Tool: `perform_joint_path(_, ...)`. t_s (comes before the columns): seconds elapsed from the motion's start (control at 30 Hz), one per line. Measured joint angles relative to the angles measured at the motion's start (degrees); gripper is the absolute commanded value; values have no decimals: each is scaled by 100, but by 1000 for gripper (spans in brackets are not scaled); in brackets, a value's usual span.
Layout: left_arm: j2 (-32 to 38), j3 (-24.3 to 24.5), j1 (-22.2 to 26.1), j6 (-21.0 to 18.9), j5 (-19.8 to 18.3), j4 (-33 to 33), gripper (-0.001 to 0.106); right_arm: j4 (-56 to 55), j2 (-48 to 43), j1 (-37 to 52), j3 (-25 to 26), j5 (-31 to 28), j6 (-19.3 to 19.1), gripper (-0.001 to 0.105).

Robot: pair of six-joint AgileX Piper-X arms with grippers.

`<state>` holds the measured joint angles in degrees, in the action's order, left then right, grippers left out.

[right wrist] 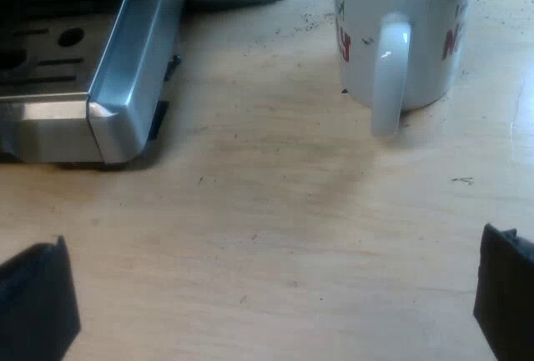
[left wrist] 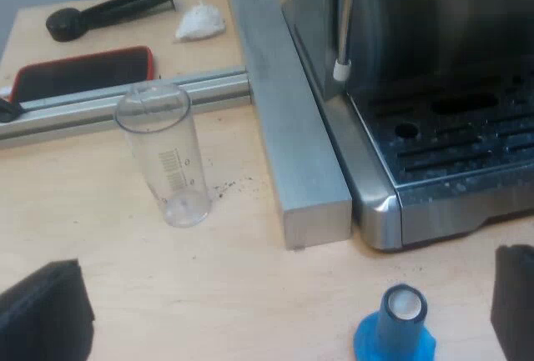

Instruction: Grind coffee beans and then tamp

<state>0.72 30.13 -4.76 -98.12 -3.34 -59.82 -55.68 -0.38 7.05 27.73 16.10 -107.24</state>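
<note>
My left gripper (left wrist: 279, 319) is open and hangs low over the wooden table, its fingers (left wrist: 46, 315) wide apart. A blue tamper (left wrist: 396, 329) stands upright on the table just inside the gap, close to one finger. An empty measuring glass (left wrist: 163, 157) stands farther off, near a metal bar (left wrist: 292, 127) that runs along the espresso machine (left wrist: 450, 136). The machine's steam wand (left wrist: 342, 36) hangs over the drip tray. My right gripper (right wrist: 267, 311) is open above bare table, with a white mug (right wrist: 400, 36) beyond it and the machine's corner (right wrist: 125, 69) nearby.
An aluminium rail (left wrist: 125, 98) crosses the table behind the glass. Beyond it lie a red-edged dark slab (left wrist: 83, 73), a black handle-shaped object (left wrist: 108, 9) and a crumpled white tissue (left wrist: 200, 23). Coffee grounds speckle the wood by the glass and the mug.
</note>
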Motion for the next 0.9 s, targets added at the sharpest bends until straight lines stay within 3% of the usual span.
perform_joint_path(0.9,0,-117,0,0,-2,161,105,20,0,0,0,0,0,102)
